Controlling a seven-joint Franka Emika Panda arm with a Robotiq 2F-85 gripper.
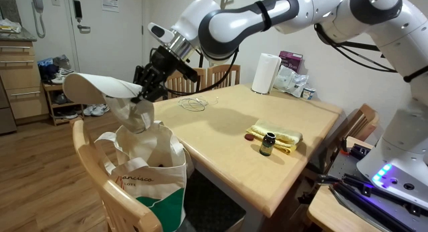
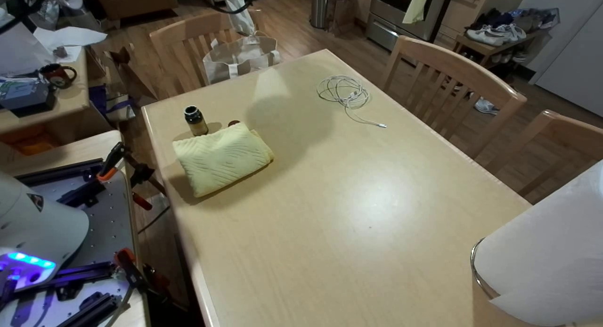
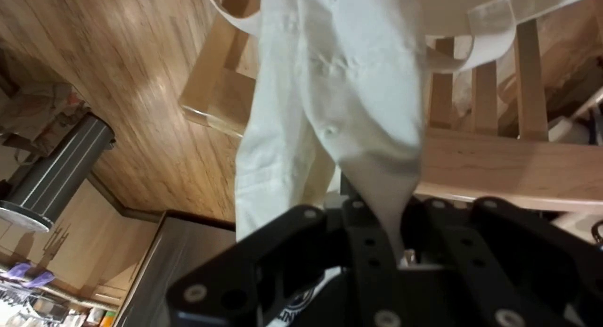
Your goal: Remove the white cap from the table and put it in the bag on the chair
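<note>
The white cap (image 1: 113,86) hangs from my gripper (image 1: 141,95) in the air, brim pointing away from the arm. The black fingers are shut on its edge; in the wrist view the cap (image 3: 362,82) is pinched between the fingers (image 3: 384,207). The cream tote bag (image 1: 157,188) stands open on the chair (image 1: 110,187) at the table's edge. The cap is over the bag's opening, its lower part close to the rim; I cannot tell if they touch. An exterior view also shows the cap (image 2: 240,16) above the bag (image 2: 235,58); the fingertips are in view there.
The wooden table (image 1: 227,151) bears a dark bottle (image 1: 267,144), a red lid (image 1: 249,137), a folded yellow cloth (image 1: 277,133), a coiled cable (image 1: 194,104) and a paper towel roll (image 1: 265,73). The chair's backrest and bag handles (image 1: 107,148) rise near the bag opening.
</note>
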